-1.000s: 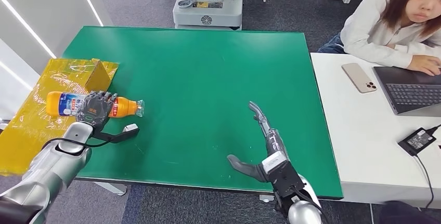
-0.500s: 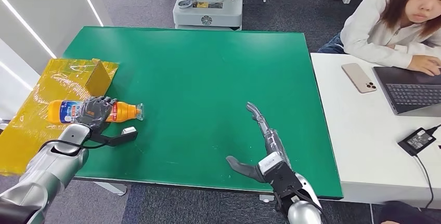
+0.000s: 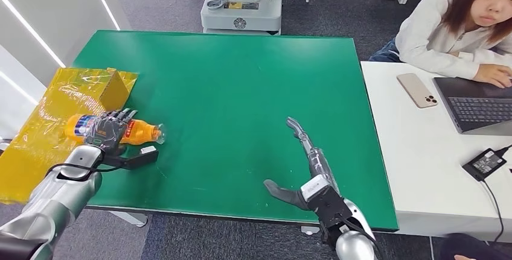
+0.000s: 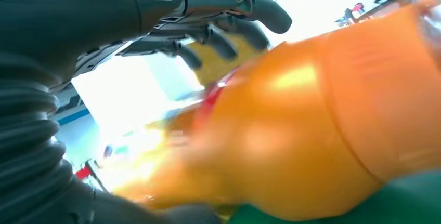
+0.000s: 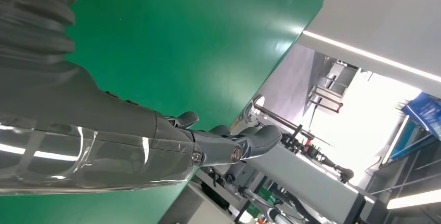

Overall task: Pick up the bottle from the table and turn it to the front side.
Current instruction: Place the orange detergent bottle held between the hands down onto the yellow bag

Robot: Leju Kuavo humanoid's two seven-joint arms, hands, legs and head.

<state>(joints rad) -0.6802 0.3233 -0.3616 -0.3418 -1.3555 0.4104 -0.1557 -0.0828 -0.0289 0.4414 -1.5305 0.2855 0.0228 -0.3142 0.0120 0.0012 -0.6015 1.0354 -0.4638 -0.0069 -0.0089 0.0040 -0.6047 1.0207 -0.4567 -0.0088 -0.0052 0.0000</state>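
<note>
Nearest us, our right hand [image 3: 305, 169] waits over the green table [image 3: 241, 91], fingers spread wide and holding nothing. At the table's left edge, our left hand [image 3: 107, 130] grips the orange bottle [image 3: 136, 132]; since a second ago it has rolled, the blue label still in sight, so we judge the turn underway. Beyond, the yellow wrapped box [image 3: 78, 88] stands; what it contains we cannot tell.

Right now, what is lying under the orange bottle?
The bottle lies across the border: its cap end over the green table, its base end over the yellow sheet. The left hand grips its middle, so the fingers cover what is beneath there.
</note>
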